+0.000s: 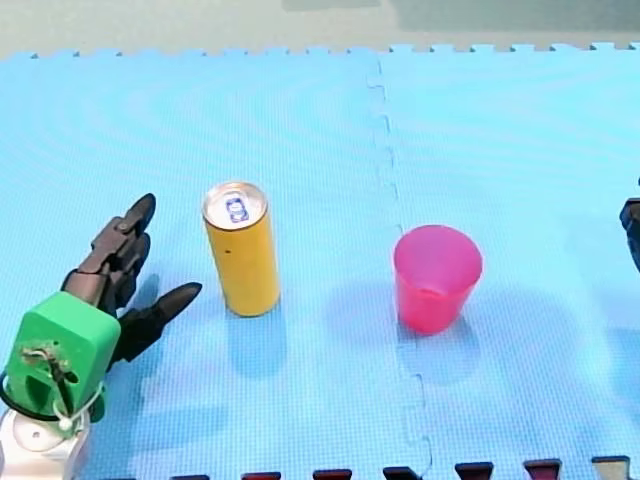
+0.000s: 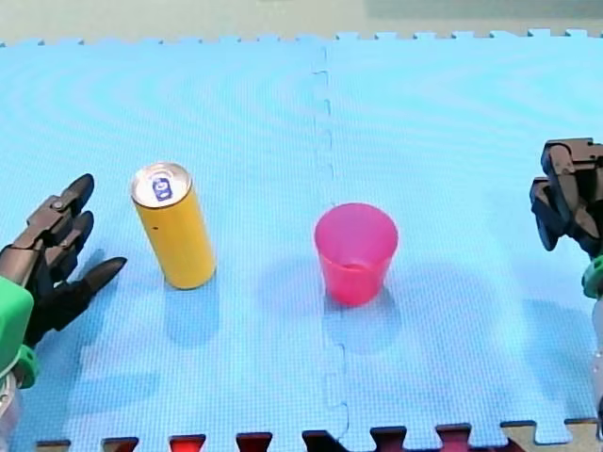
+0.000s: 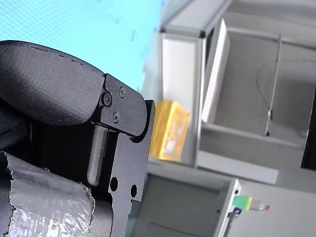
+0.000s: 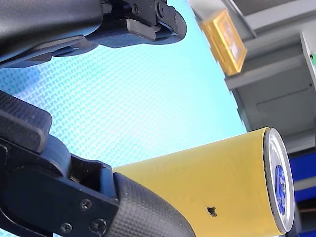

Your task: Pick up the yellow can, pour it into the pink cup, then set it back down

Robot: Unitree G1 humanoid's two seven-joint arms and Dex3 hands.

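- Left arm [image 1: 40,440]: entered from the lower left corner of the head views, its white forearm ending in a green wrist block [image 1: 62,345].
- Left hand [image 1: 120,275]: black, three-fingered, reached forward past the wrist block; it held nothing.
- Right hand [image 2: 565,193]: black, at the right edge, mid-height; it held nothing.
- Right wrist [image 2: 594,278]: a green band, just below the right hand.

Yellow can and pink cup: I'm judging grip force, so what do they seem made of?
The tall yellow can looks like painted metal: matte sides and a shiny silver lid. The tapered pink cup seems to be smooth, thin-walled plastic, perhaps slightly translucent.
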